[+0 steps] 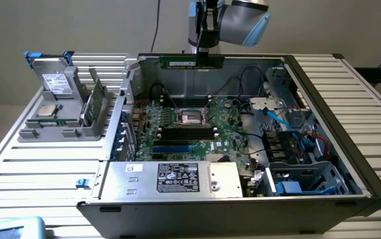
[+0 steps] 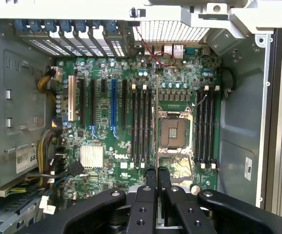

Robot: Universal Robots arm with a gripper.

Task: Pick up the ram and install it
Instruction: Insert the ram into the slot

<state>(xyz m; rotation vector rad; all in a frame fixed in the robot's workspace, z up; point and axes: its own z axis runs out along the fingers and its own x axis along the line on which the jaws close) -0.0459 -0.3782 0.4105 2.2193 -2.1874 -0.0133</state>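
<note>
- Silver slatted metal forms the table [image 1: 349, 104] you are working over. The open computer case [image 1: 210, 214] lies on it with its inside facing up.
- The green motherboard [image 1: 227, 127] covers the case floor. The empty processor socket [image 1: 192, 117] sits near its middle, with black memory slots [image 2: 141, 126] in banks on either side of it.
- A grey rack [image 1: 44, 133] stands on the exterior view's left, well apart from the arm. It holds a silver drive with blue tabs [image 1: 56, 82] and a small square processor chip [image 1: 47, 110], neither of which is yours to handle.
- Your gripper [image 1: 208, 61] hangs above the inside of the case. Its fingers are drawn almost together and pinch the ram.
- The ram [image 1: 180, 61] is in the air and level, gripped off-centre, nearer its end on the exterior view's right.
- The relation to watch is this: its long axis runs across the exterior view from left to right, the same way the slots run.
- From the wrist camera you see the ram edge-on as a thin line parallel to the slots.
- That line appears to fall between one bank of slots and the socket, not over a slot. The board lies well below it.
</note>
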